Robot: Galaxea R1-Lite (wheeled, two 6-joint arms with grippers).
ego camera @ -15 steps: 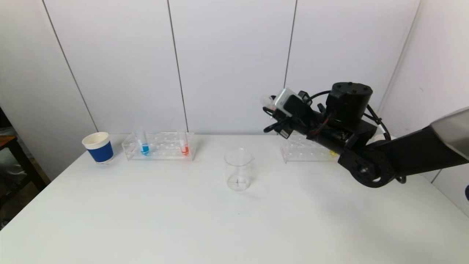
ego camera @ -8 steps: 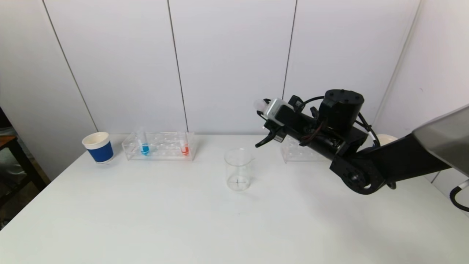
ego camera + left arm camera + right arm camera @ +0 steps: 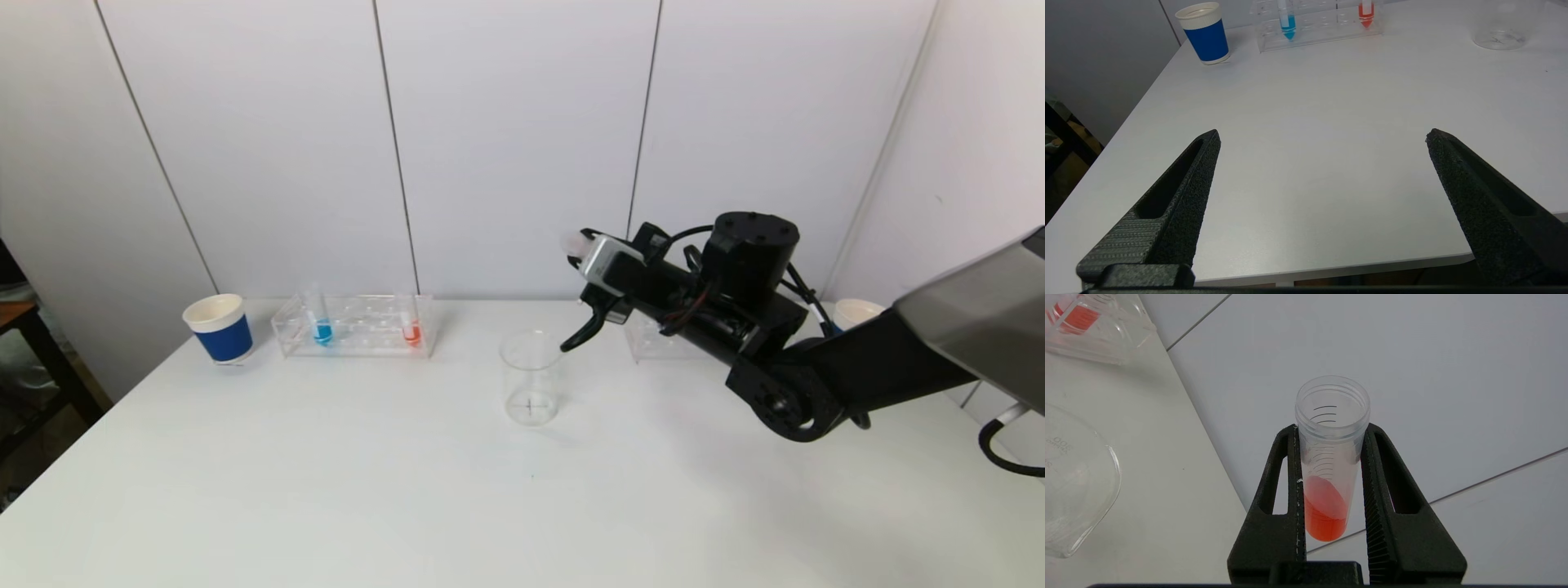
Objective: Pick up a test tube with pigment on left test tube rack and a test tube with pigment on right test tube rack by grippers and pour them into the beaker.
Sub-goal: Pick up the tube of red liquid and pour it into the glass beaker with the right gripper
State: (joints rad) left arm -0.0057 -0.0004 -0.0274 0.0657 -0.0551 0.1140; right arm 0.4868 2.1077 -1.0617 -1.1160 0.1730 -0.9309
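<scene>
Jaws of the right gripper [image 3: 1331, 490] pinched a tube [image 3: 1331, 457] of red liquid, upper right of the beaker [image 3: 532, 377] at frame centre; tilting early would spill onto the worktop [image 3: 326, 474]. Left gripper [image 3: 1323, 139] hung spread, idle.

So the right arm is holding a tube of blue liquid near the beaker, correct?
Not quite: the liquid is red-orange, not blue. The right wrist view shows the right end effector clamped on a tube with red-orange pigment, near the beaker.
</scene>
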